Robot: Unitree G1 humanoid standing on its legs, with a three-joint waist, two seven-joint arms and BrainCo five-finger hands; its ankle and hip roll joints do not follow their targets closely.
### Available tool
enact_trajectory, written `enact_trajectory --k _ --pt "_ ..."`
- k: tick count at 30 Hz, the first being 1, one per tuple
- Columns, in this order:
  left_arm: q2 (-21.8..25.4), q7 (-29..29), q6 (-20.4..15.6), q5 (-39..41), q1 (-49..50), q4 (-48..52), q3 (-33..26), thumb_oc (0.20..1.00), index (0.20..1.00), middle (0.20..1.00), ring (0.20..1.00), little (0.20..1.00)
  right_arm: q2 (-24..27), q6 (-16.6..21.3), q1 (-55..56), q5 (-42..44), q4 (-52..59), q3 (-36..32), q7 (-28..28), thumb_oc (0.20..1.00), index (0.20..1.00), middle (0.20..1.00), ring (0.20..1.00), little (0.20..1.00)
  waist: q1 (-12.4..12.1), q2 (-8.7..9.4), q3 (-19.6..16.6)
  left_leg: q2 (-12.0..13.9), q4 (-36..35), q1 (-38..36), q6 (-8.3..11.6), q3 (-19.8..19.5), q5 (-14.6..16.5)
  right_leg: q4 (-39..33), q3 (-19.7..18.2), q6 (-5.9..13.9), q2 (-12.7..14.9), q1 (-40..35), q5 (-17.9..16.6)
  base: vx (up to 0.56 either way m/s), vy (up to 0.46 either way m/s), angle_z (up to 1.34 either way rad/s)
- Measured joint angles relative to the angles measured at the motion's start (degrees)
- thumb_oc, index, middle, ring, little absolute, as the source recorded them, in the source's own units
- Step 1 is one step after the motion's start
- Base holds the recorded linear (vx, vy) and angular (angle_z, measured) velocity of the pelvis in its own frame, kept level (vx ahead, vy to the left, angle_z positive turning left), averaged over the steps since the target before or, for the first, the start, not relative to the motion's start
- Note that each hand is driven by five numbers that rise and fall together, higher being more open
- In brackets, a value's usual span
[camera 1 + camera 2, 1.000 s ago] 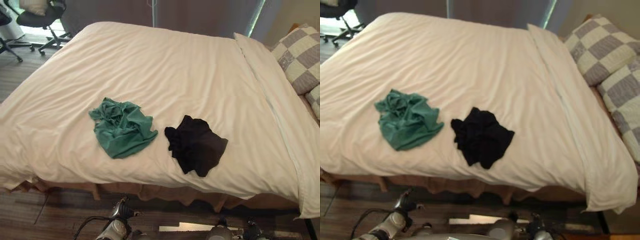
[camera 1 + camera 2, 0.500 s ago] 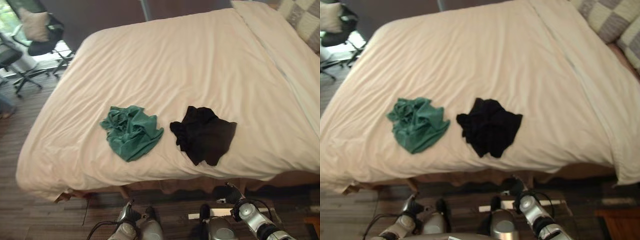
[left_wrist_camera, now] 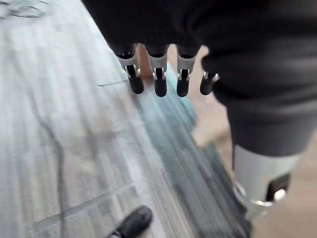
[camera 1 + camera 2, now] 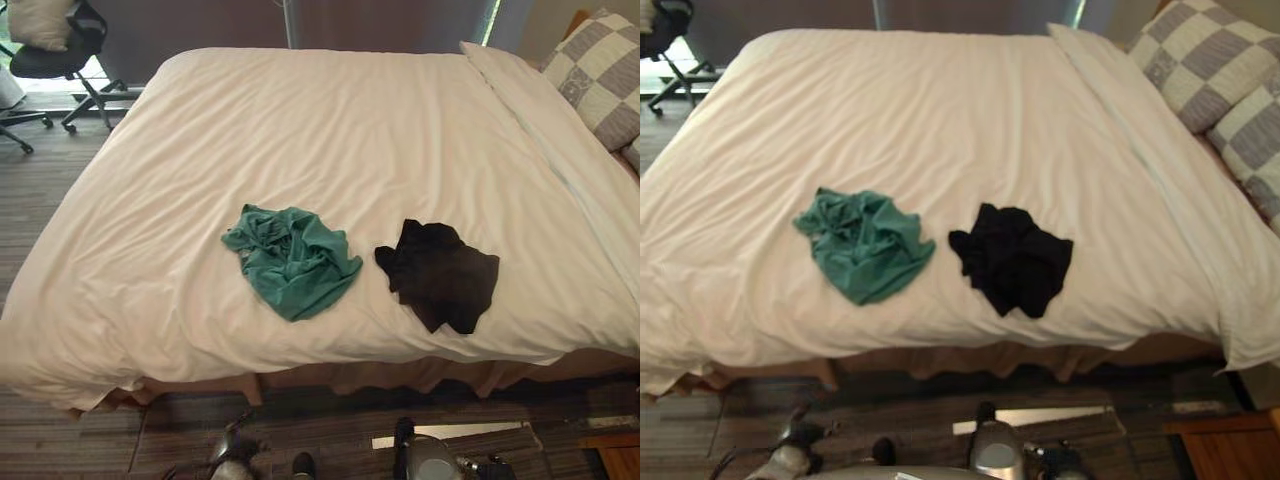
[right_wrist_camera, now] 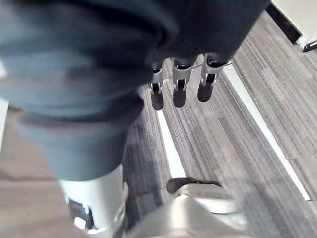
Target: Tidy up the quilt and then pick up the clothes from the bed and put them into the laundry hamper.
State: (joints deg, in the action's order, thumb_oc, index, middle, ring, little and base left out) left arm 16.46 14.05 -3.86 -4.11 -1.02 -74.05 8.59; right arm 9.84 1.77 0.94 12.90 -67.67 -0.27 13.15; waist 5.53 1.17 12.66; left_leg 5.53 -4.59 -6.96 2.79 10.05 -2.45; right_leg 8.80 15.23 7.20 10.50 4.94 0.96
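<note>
Grey wood-plank floor, a black office chair at left, checked pillows at right.

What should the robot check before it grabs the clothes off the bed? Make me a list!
1. Quilt spread flat over the bed: ok.
2. Green garment free on the quilt: ok.
3. Black garment apart from the green one: ok.
4. Left hand empty, fingers straight: ok.
5. Right hand empty, fingers straight: ok.
6. Laundry hamper's place: cannot tell.
</note>
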Motion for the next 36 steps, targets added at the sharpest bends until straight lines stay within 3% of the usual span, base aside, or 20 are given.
enact_trajectory --k 3,6,8,10,12,14,15,16,18,19,22,23,25,26,28,32,35,36 --pt "2.28 0.46 -0.19 5.93 5.09 -2.39 -11.93 1.000 1.000 1.000 1.000 1.000 4.54 0.93 0.13 3.12 0.24 -6.02 1.25 1.000 1.000 1.000 1.000 1.000 -1.06 -1.36 -0.62 0.09 -0.22 -0.06 -0.61 0.32 0.86 -3.60 -0.07 0.23 -0.46 -1.65 -3.74 0.10 -0.018 0.00" --pt "5.56 1.28 0.50 9.73 9.42 -4.51 -18.40 1.000 1.000 1.000 1.000 1.000 13.12 0.97 1.83 3.98 2.28 -11.05 3.31 1.000 1.000 1.000 1.000 1.000 -1.28 -3.80 -1.98 0.10 -0.33 -0.05 -0.59 0.27 1.14 -7.15 0.22 -0.50 -1.09 -3.29 -5.25 0.11 0.012 0.03" --pt "8.74 1.70 0.71 10.87 10.57 -5.04 -21.73 1.000 1.000 1.000 1.000 1.000 16.47 1.49 3.22 4.00 5.87 -13.21 3.91 1.000 1.000 1.000 1.000 1.000 -1.39 -4.11 -2.23 0.25 -0.35 0.05 -0.41 0.24 1.41 -9.20 0.30 -0.83 -1.60 -4.41 -5.99 0.09 0.031 0.00" --pt "13.04 1.94 -0.55 14.20 12.66 3.92 -27.41 1.000 1.000 1.000 1.000 1.000 19.01 2.60 8.18 3.94 18.18 -19.48 6.14 1.000 1.000 1.000 1.000 1.000 -1.87 -4.38 -2.77 0.24 -0.37 0.39 -0.02 -0.37 1.62 -10.93 1.04 -0.81 -1.79 -5.58 -7.00 0.05 0.033 0.15" --pt "15.53 2.61 -1.66 15.19 13.59 10.91 -28.28 1.000 1.000 1.000 1.000 1.000 20.03 3.52 10.95 3.40 24.13 -21.00 7.40 1.000 1.000 1.000 1.000 1.000 -2.27 -4.03 -2.74 0.06 -0.35 0.47 -0.40 -1.30 1.06 -11.51 1.62 -0.45 -1.76 -6.23 -7.53 0.02 0.012 0.20" --pt "17.32 4.22 -2.78 15.03 15.58 28.38 -29.65 1.000 1.000 1.000 1.000 1.000 20.38 3.37 13.67 1.52 33.38 -22.60 8.19 1.000 1.000 1.000 1.000 1.000 -2.69 -3.20 -2.87 -0.20 -0.38 0.79 -0.46 -1.65 0.93 -11.85 1.88 -0.29 -1.54 -6.46 -7.77 0.03 0.013 0.21" --pt "21.06 4.96 -5.32 12.51 17.51 42.24 -29.06 1.000 1.000 1.000 1.000 1.000 20.90 4.83 14.98 -0.59 38.90 -22.59 8.18 1.000 1.000 1.000 1.000 1.000 -2.79 -2.23 -3.10 -0.39 -0.38 1.02 -0.49 -2.70 0.67 -12.38 2.49 -0.28 -1.37 -6.94 -8.07 0.02 0.015 0.26" --pt "26.37 5.08 -6.28 9.55 17.65 49.28 -28.68 1.000 1.000 1.000 1.000 1.000 21.66 5.42 13.49 -1.76 40.76 -22.34 7.89 1.000 1.000 1.000 1.000 1.000 -2.75 -1.46 -3.32 -0.42 -0.40 1.03 -0.25 -2.95 0.76 -12.49 2.86 -0.26 -1.30 -7.22 -8.09 0.02 0.015 0.20" --pt "34.74 5.10 -10.85 4.84 15.28 57.80 -29.07 1.000 1.000 1.000 1.000 1.000 24.48 7.67 11.76 -4.07 44.44 -21.09 7.55 1.000 1.000 1.000 1.000 1.000 -2.65 -0.32 -4.25 -0.66 -0.39 1.18 -0.17 -2.96 0.80 -12.45 2.84 -0.11 -1.00 -7.08 -8.17 0.01 -0.001 0.04" --pt "35.86 5.03 -12.11 3.31 12.10 59.38 -29.07 1.000 1.000 1.000 1.000 1.000 26.84 8.06 10.69 -6.39 45.90 -19.39 7.03 1.000 1.000 1.000 1.000 1.000 -2.44 -0.28 -4.68 -0.98 -0.40 0.94 -0.16 -2.90 0.83 -12.52 2.79 -0.02 -0.70 -7.23 -8.25 0.05 -0.034 0.00" --pt "35.88 3.84 -13.11 2.55 5.59 60.49 -24.59 1.000 1.000 1.000 1.000 1.000 33.64 8.04 10.03 -14.96 49.92 -13.44 5.23 1.000 1.000 1.000 1.000 1.000 -2.08 -0.85 -5.04 -1.39 -0.38 0.80 -0.48 -2.75 0.68 -12.72 2.28 0.19 -0.34 -7.24 -8.41 0.01 -0.023 -0.04" --pt "35.51 2.02 -13.20 0.73 2.09 61.36 -18.79 1.000 1.000 1.000 1.000 1.000 38.29 8.33 8.33 -22.79 53.97 -8.82 3.15 1.000 1.000 1.000 1.000 1.000 -1.67 -1.41 -5.18 -1.59 -0.35 0.83 -0.33 -2.68 0.21 -13.37 2.01 0.22 -0.44 -7.30 -8.97 0.03 -0.025 -0.05" --pt "35.21 0.14 -13.00 -1.32 -0.52 62.07 -11.39 1.000 1.000 1.000 1.000 1.000 39.73 8.75 4.50 -28.15 55.88 -4.87 1.98 1.000 1.000 1.000 1.000 1.000 -0.92 -1.42 -5.14 -1.29 -0.03 0.54 0.03 -2.37 -0.11 -13.38 1.78 0.18 -0.83 -7.20 -9.08 0.01 -0.010 -0.09" --pt "35.09 -1.28 -11.65 -3.17 -4.20 61.11 -4.87 1.000 1.000 1.000 1.000 1.000 41.03 8.07 0.46 -31.17 56.21 0.06 0.34 1.000 1.000 1.000 1.000 1.000 -1.06 -1.45 -5.12 -1.05 -0.03 0.40 0.07 -1.52 -0.13 -13.38 1.32 -0.05 -1.08 -7.05 -9.25 0.00 -0.001 -0.16" --pt "32.80 -2.74 -10.30 -6.94 -8.86 59.82 0.65 1.000 1.000 1.000 1.000 1.000 41.02 7.77 -4.04 -33.99 58.91 4.81 -1.46 1.000 1.000 1.000 1.000 1.000 -0.89 -1.48 -5.07 -0.78 -0.03 0.44 0.10 -0.38 -0.11 -13.48 0.15 -0.15 -1.51 -6.08 -9.41 0.00 0.001 -0.32" --pt "26.32 -3.81 -6.21 -14.14 -14.74 55.41 2.94 1.000 1.000 1.000 1.000 1.000 40.83 9.60 -6.23 -37.83 68.58 7.17 -5.26 1.000 1.000 1.000 1.000 1.000 0.87 -2.23 -4.21 -0.52 -0.04 0.70 0.19 1.50 -0.08 -13.74 -1.52 -0.20 -1.99 -4.81 -9.88 -0.01 0.009 -0.26" --pt "24.34 -3.45 -2.63 -18.84 -20.61 44.67 4.44 1.000 1.000 1.000 1.000 1.000 40.04 10.21 -4.72 -37.81 72.05 7.67 -7.29 1.000 1.000 1.000 1.000 1.000 2.13 -1.86 -2.86 -0.22 -0.07 1.72 0.44 3.58 -0.10 -13.76 -3.33 -0.43 -2.43 -2.52 -10.42 -0.07 0.005 -0.34" --pt "23.75 -3.40 -1.81 -19.79 -22.34 41.53 4.70 0.793 0.793 0.793 0.793 0.793 40.05 10.24 -4.06 -37.81 72.69 7.68 -7.67 1.000 1.000 1.000 1.000 1.000 2.74 -1.65 -2.24 -0.30 -0.06 2.18 0.49 3.82 -0.25 -13.76 -3.56 -0.34 -2.42 -1.87 -10.70 -0.19 0.005 -0.23"
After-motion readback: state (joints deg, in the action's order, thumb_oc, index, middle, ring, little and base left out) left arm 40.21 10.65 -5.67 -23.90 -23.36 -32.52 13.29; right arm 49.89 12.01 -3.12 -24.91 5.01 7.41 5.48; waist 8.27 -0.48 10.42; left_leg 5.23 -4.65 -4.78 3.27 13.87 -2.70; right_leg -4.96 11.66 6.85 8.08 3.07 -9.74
